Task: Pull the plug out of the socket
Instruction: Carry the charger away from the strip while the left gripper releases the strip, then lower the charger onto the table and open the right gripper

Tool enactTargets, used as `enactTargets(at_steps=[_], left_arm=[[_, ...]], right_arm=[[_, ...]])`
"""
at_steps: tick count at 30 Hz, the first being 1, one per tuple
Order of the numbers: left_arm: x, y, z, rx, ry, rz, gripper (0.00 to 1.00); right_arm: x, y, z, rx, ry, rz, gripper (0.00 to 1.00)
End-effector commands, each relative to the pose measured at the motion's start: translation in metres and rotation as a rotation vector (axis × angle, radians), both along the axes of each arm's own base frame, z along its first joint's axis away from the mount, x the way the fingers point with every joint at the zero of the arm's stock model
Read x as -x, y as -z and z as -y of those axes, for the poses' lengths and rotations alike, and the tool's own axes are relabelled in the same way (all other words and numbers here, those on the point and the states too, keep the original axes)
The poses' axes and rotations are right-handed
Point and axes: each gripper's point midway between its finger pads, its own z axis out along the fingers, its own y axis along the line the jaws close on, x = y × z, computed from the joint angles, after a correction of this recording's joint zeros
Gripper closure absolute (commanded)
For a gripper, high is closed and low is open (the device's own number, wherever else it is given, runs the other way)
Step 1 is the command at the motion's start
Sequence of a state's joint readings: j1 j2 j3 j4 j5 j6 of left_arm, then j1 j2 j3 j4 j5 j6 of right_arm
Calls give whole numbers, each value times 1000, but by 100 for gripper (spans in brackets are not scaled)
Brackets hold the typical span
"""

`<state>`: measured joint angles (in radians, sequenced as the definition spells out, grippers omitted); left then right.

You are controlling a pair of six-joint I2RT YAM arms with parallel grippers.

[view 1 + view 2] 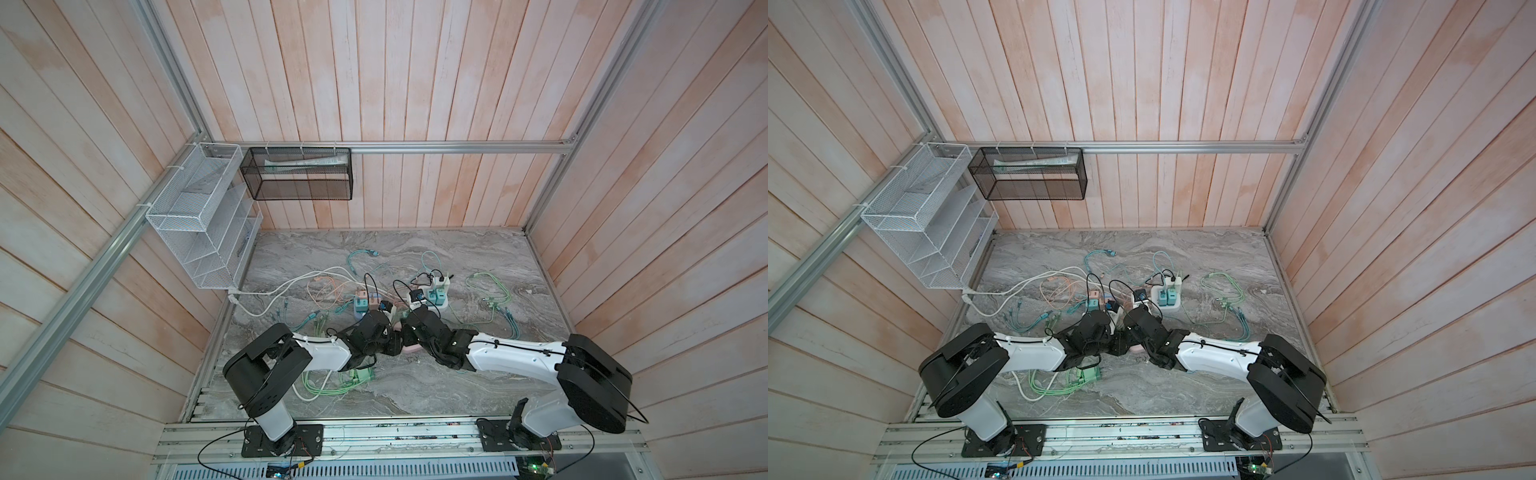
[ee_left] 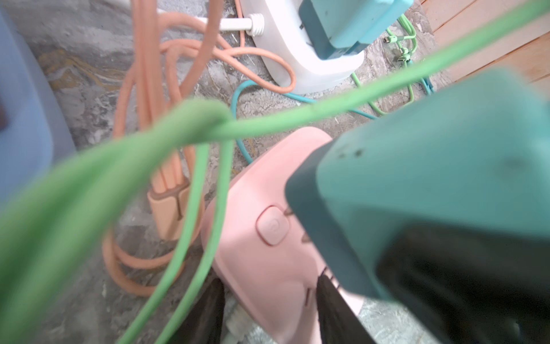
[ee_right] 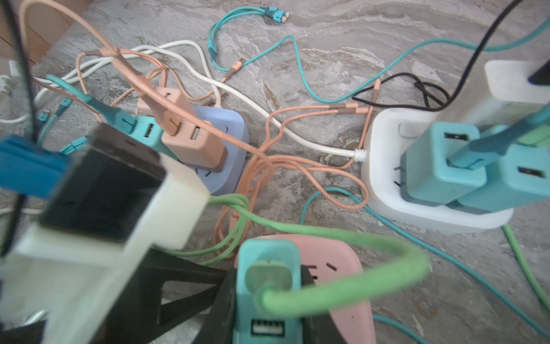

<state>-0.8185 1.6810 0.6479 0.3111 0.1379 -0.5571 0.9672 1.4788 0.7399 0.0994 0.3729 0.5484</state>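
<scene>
While left fingers clamp pink socket, right fingers gripping teal plug, faint power symbol on button

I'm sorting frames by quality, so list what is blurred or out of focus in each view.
Left wrist view: the green cable close to the lens is badly blurred, the teal plug soft, the pink socket clearer. Right wrist view: a white and black block in the foreground is smeared; the orange cables on the table are sharp. Both top views: even light, no glare.
</scene>
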Motion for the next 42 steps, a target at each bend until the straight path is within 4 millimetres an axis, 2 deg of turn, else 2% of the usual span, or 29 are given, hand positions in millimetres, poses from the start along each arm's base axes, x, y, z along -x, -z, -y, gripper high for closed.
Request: enactTargets(at_steps=[1,6,11,20,26,38,42], left_arm=[[53,70,-47,-254,52,-201,49],[53,70,-47,-254,55,-199,49],[52,70,-47,-257,54,-198,49],[48,61,-46,-253,60,-163,45],[45,55,-48,-259,51,-140,40],[27,25,-48,-273,7,-64,34],[25,10,-42,-239,31,-32,34]], right_arm=[[-6,-9,7,-38,11,28,100],[-8,-12,20,-68,17,37,100],[-1,-18,22,-153,-28,45,100],[-1,-2,60,-197,24,-7,100],[2,8,77,-230,24,-51,100],[4,35,101,-213,60,-169,100],[8,39,98,-248,31,-201,100]])
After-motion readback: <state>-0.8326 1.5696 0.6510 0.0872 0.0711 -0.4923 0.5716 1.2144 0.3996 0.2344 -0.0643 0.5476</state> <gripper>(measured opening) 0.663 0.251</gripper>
